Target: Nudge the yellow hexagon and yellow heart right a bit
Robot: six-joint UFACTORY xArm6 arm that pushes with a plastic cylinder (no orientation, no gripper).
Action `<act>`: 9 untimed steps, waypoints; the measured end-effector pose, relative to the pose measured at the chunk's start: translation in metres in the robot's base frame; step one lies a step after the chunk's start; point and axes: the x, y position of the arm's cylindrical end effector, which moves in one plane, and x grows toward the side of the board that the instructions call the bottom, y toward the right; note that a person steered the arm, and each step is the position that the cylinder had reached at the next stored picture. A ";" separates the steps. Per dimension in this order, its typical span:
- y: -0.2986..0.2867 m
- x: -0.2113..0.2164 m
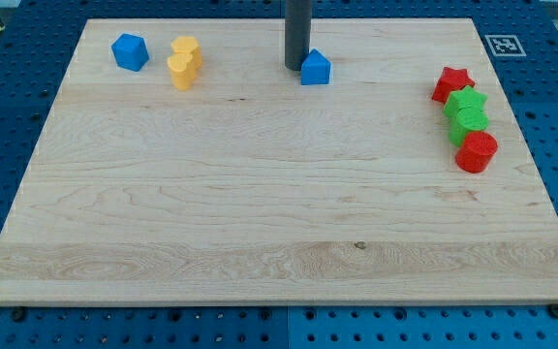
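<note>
Two yellow blocks sit at the view's top left, touching each other: the yellow hexagon (186, 47) above and the yellow heart (181, 70) just below it. My tip (294, 66) rests on the board at the top centre, well to the right of both yellow blocks. It stands right beside the left side of a blue house-shaped block (315, 68).
A blue cube-like block (130, 51) lies left of the yellow pair. At the view's right stands a cluster: a red star (451, 83), two green blocks (466, 101) (470, 123) and a red cylinder (477, 151). The wooden board (279, 223) ends near them.
</note>
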 end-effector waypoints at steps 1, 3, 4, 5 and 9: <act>-0.023 -0.030; -0.127 -0.061; -0.176 -0.060; -0.177 -0.051; -0.175 0.036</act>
